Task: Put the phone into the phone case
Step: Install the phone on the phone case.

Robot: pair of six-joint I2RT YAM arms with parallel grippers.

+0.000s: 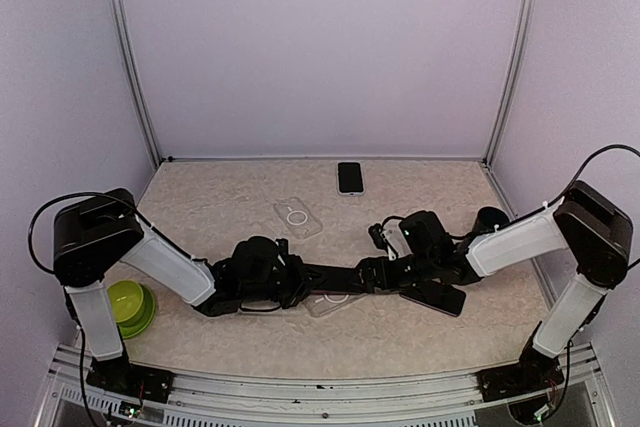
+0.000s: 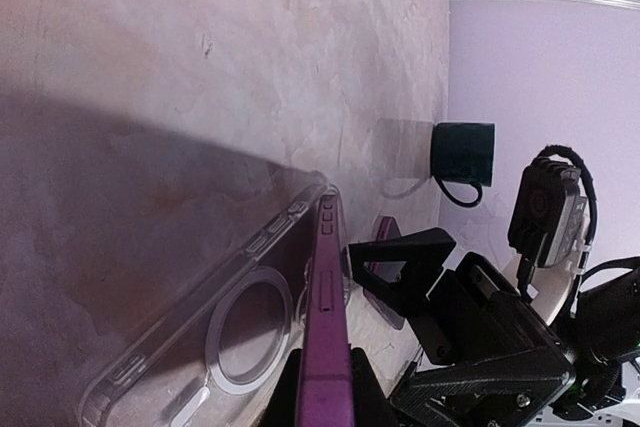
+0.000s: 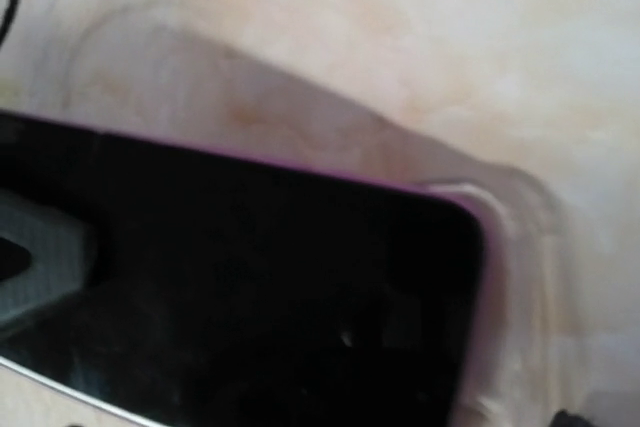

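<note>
My left gripper (image 2: 330, 392) is shut on the short end of a purple phone (image 2: 325, 307) and holds it on edge, tilted over a clear phone case (image 2: 215, 342) with a ring on its back. In the top view the left gripper (image 1: 300, 282) holds the phone (image 1: 335, 275) above the case (image 1: 332, 304) at the table's front middle. In the right wrist view the phone's black screen (image 3: 260, 287) fills the lower left of the frame, with the case's rim (image 3: 525, 247) at its right corner. My right gripper (image 1: 383, 272) is at the phone's far end, its fingers (image 2: 400, 257) spread and holding nothing.
A second clear case (image 1: 297, 217) and a black phone (image 1: 349, 177) lie farther back. Another dark phone (image 1: 437, 297) lies under the right arm. A dark green mug (image 2: 462, 152) stands at the right, and a green bowl (image 1: 131, 307) at the front left.
</note>
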